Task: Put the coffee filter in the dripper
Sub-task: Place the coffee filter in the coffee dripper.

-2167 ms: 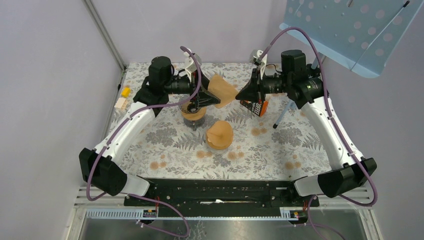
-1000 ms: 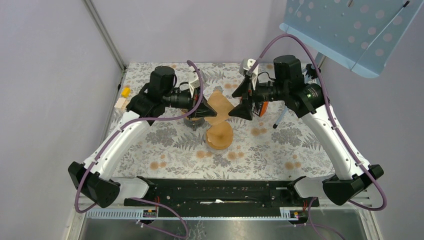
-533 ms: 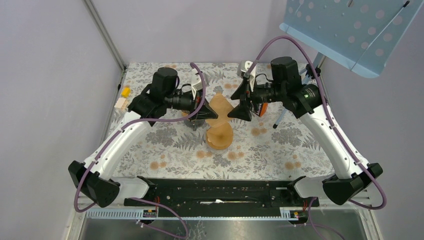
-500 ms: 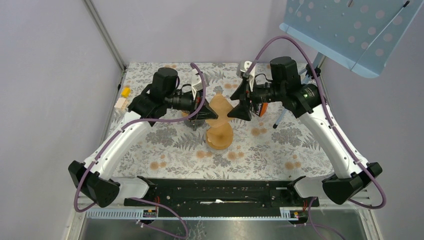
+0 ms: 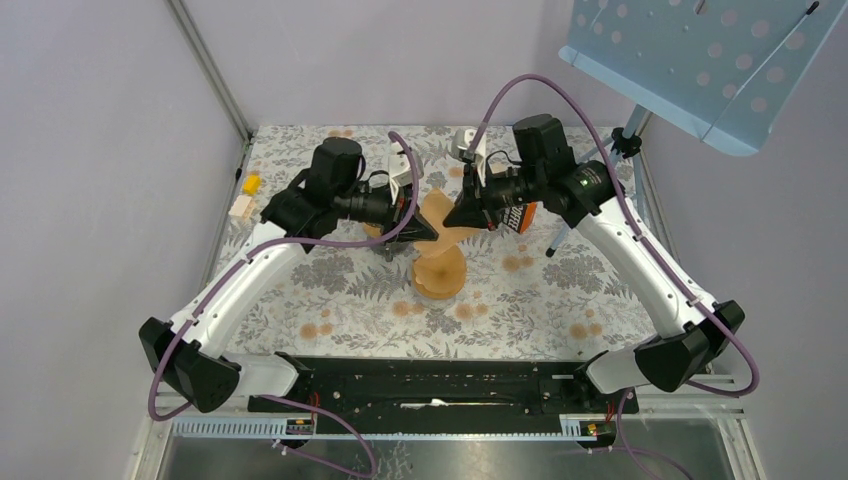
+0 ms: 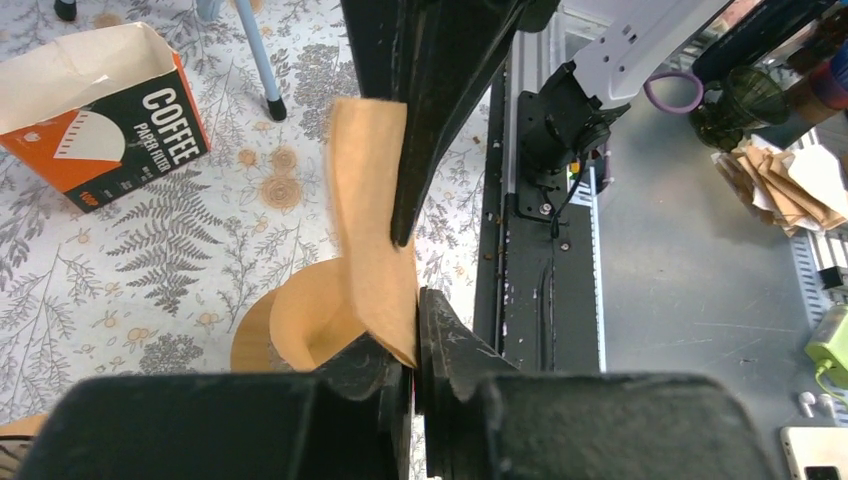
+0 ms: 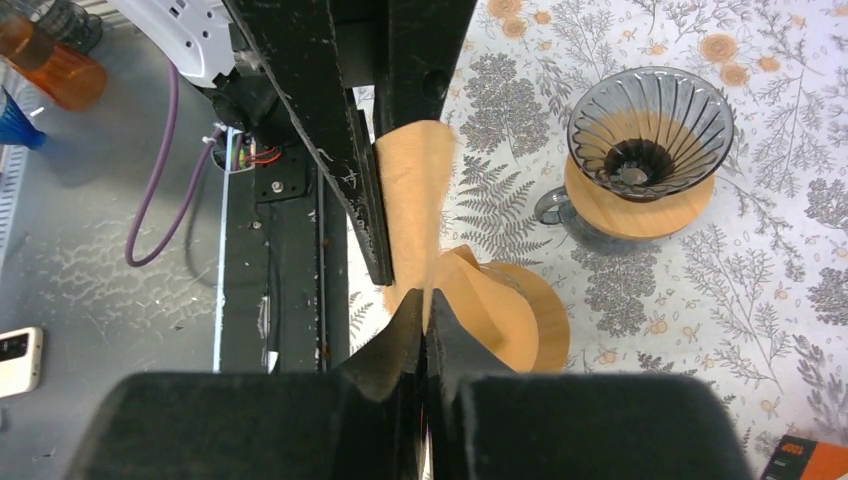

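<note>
The left gripper [image 5: 428, 232] is clamped on one edge of the coffee filter [image 5: 441, 208]. The filter hangs in the air between the two arms, above the stack of filters [image 5: 438, 272] on the table [image 5: 570, 300]. The dripper [image 7: 650, 135] stands on its wooden collar just beside that stack, below the left wrist and apart from the held paper. The right gripper [image 5: 450, 220] pinches the opposite edge of the same filter. Further right, the orange filter box [image 6: 110, 115] lies open on the patterned cloth.

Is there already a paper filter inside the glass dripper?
No, in the right wrist view the dripper is bare ribbed glass inside, while the right pincer pinches the filter.
</note>
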Tool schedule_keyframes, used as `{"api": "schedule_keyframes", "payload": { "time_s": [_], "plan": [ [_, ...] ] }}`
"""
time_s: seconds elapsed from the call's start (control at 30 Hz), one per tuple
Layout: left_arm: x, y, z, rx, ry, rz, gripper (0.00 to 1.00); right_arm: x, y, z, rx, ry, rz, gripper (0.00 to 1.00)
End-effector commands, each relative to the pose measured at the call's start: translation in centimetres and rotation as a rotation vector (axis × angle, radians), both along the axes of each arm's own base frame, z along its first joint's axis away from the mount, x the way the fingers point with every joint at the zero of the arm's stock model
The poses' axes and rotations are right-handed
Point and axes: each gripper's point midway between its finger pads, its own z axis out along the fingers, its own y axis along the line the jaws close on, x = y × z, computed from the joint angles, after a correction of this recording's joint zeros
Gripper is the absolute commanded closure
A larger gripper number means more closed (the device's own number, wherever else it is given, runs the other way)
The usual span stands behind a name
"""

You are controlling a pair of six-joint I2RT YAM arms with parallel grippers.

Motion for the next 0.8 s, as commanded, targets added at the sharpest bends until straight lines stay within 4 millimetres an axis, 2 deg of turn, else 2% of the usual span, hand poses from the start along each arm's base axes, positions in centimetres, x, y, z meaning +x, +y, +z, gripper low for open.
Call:
{"api": "schedule_keyframes", "payload": {
  "time_s": [0.0, 0.07, 0.2, 0.3, 0.4, 0.77],
  "plan": [
    [0.4, 0.2, 1.4, -0.002, -0.106, 0.002, 0.85, -1.2, 0.0, 2.0, 0.055, -0.055, 0.031, 1.00],
    [0.2, 0.4, 1.7, 0.001, -0.135, -0.008, 0.72, -1.6, -0.3, 2.1, 0.060, -0.064, 0.031, 1.00],
    [0.1, 1.3, 1.8, 0.016, -0.202, -0.004, 0.39, -2.4, -0.8, 1.9, 0.066, -0.064, 0.042, 1.00],
    [0.0, 2.5, 1.9, 0.016, -0.255, 0.016, 0.27, -3.1, -1.3, 1.9, 0.084, -0.048, 0.059, 1.00],
    [0.2, 3.4, 1.6, 0.027, -0.268, 0.041, 0.23, -3.7, -1.8, 2.5, 0.129, -0.014, 0.078, 1.00],
    [1.0, 4.0, 0.6, 0.030, -0.202, 0.082, 0.25, -3.8, -2.3, 3.1, 0.191, 0.046, 0.085, 1.00]
  ]
}}
